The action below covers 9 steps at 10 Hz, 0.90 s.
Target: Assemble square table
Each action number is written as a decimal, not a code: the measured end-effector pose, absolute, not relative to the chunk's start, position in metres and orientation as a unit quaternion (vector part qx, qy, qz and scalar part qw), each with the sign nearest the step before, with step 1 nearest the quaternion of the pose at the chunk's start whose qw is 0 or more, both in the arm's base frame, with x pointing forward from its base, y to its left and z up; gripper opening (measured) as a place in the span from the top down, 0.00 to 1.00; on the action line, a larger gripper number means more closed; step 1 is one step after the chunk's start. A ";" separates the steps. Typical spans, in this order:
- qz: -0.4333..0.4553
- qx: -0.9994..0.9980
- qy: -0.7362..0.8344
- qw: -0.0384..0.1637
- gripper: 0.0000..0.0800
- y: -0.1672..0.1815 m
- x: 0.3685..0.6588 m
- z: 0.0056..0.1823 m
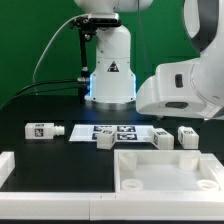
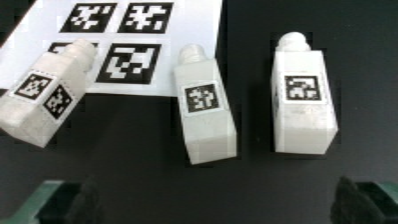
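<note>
Hovering with the dark two-finger tool (image 2: 210, 204) spread fully wide, gripping and touching nothing; beneath, short white block legs bearing black-and-white tags: one leg (image 2: 48, 92) lying partly on the flat white marker board (image 2: 125, 30), second leg (image 2: 205, 108) also partly on it, third leg (image 2: 302, 95) just beside that board; nearer the exterior camera than the board, large white square rimmed plastic tabletop (image 1: 165, 153) on the black worktop (image 1: 50, 105).

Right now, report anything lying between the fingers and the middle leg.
Nothing visible: only bare black table shows between the open fingers and the middle leg; the other two legs lie apart, to either side.
</note>
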<state>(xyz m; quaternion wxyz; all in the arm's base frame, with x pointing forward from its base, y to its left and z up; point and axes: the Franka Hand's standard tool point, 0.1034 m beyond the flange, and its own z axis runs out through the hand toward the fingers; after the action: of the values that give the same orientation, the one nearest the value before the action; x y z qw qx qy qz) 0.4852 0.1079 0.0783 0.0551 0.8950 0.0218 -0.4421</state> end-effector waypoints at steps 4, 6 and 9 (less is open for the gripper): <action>-0.391 0.917 0.057 0.056 0.19 0.152 0.455 0.066; -0.392 0.917 0.051 0.055 0.19 0.146 0.457 0.064; -0.411 0.910 0.024 0.044 0.19 0.150 0.439 0.050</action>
<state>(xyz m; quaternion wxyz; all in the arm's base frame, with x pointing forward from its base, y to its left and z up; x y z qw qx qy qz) 0.4386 0.1500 0.0502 0.0438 0.9102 0.0239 -0.4111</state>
